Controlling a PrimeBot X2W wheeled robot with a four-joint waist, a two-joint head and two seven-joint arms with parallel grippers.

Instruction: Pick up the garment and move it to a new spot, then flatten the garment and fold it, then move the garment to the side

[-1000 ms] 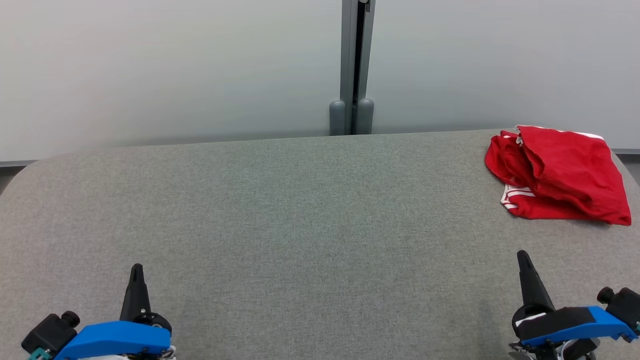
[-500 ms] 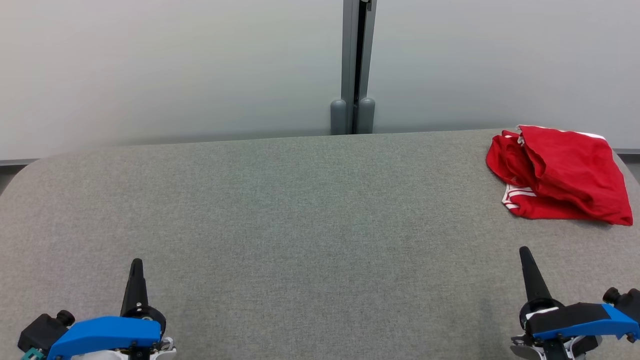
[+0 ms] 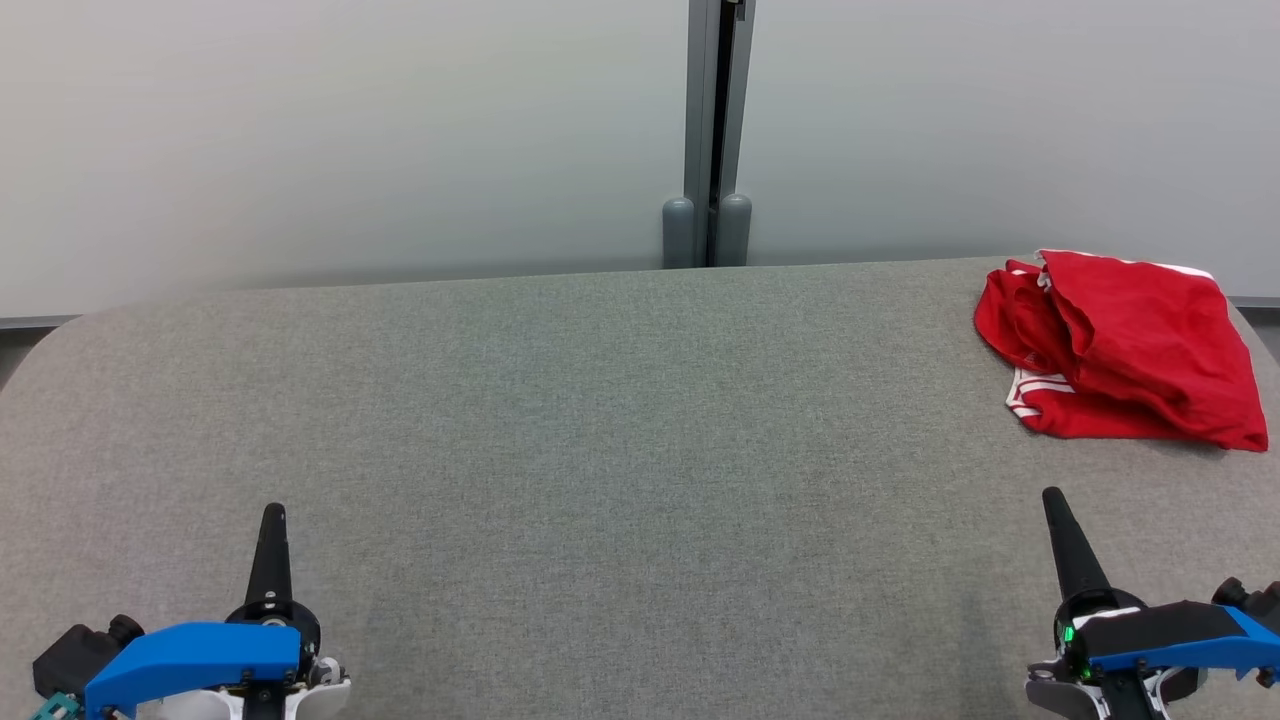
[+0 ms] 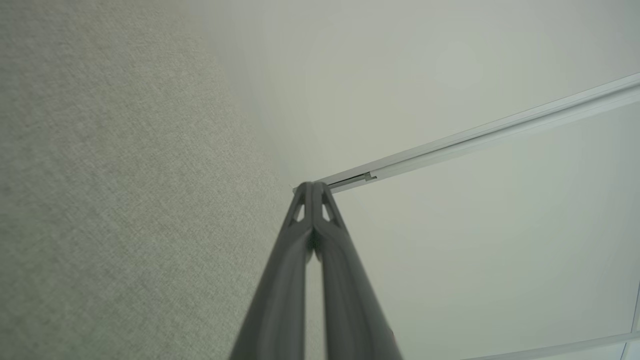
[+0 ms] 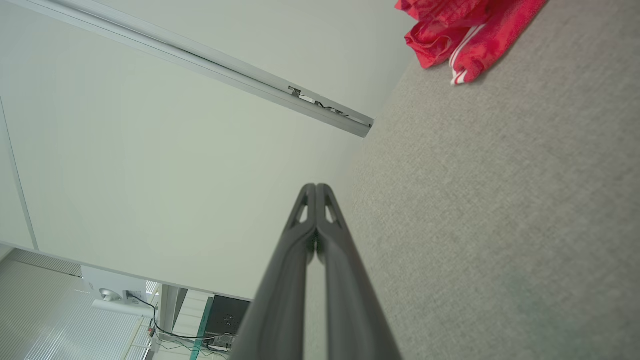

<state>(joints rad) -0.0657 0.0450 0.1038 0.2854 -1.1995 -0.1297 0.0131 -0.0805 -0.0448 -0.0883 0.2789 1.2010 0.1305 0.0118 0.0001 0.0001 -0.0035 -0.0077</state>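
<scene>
A red garment with white stripes lies crumpled at the far right of the grey table; the right wrist view has it at the top right. My right gripper is shut and holds nothing, low at the right, well short of the garment. In its own view its fingertips touch each other. My left gripper is shut with nothing in it at the lower left, far from the garment; its closed tips point at the table's far edge.
A pale partition wall stands behind the table, with a grey vertical post at its middle. The table's corners are rounded. A wide bare stretch of grey fabric lies between the two grippers and left of the garment.
Both grippers have moved slightly up and forward. The garment has not moved.
</scene>
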